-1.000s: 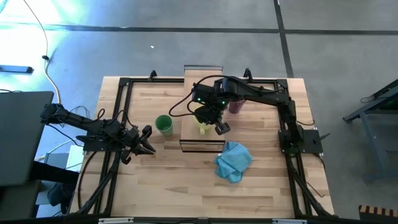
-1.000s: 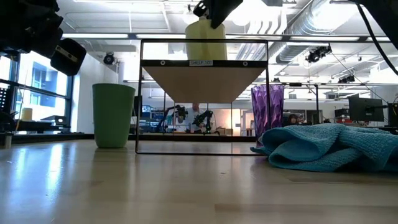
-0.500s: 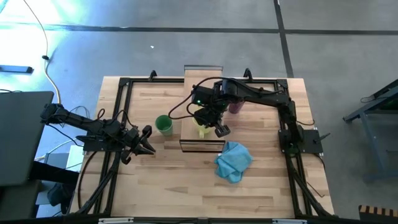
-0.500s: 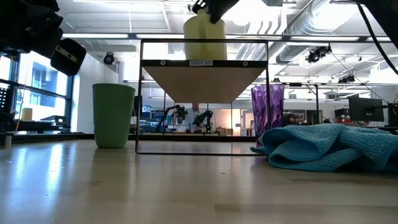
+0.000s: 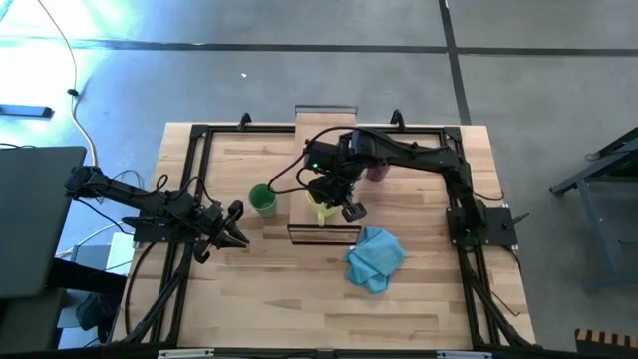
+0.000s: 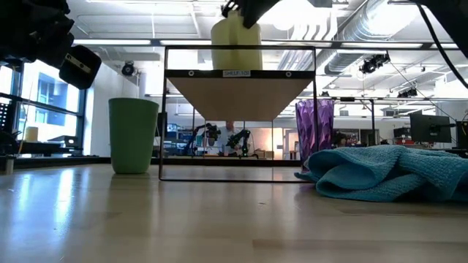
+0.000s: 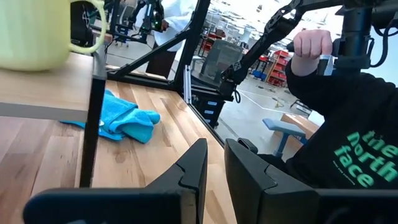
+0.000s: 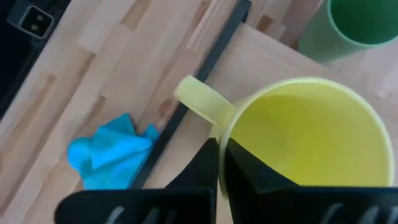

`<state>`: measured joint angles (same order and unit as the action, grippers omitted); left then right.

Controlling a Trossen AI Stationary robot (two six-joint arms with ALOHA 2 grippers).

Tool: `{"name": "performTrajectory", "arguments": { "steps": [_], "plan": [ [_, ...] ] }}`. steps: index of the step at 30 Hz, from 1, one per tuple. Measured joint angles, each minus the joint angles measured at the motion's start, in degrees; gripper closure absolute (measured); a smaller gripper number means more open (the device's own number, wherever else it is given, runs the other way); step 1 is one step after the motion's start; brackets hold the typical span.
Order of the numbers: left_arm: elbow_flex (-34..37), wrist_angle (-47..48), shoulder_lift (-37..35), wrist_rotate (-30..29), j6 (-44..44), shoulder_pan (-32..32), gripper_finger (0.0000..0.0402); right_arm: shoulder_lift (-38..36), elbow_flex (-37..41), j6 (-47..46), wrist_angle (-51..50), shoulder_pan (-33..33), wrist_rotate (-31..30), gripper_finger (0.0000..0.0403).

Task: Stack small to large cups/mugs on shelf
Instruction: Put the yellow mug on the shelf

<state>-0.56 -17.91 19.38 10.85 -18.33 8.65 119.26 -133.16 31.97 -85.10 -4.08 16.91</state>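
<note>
Yellow mug [image 8: 298, 143] upright on shelf [image 6: 238, 91], rim pinched by closed right pincer [image 8: 221, 163].

3 cups [image 5: 263, 200]; 1 shelf [image 5: 302, 215]; 1 cloth [image 5: 374, 258]

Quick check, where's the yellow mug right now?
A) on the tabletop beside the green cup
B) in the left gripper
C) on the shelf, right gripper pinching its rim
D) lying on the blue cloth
C: the low view shows the yellow mug sitting on the shelf, and the right wrist view shows the right gripper shut on its rim beside the handle.
</note>
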Motion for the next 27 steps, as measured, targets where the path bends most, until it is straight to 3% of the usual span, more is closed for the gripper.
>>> {"name": "performTrajectory", "arguments": {
  "steps": [19, 27],
  "plan": [
    [0.0, 0.2, 0.0, 0.0, -0.1, 0.0, 0.0355, 0.4, 0.0, -3.3, -0.2, -1.2, -4.1, 0.0401],
    [0.0, 0.2, 0.0, 0.0, 0.0, 0.0, 0.0355, 0.4, 0.0, -3.7, -1.7, -1.2, -6.4, 0.0345]
  ]
}}
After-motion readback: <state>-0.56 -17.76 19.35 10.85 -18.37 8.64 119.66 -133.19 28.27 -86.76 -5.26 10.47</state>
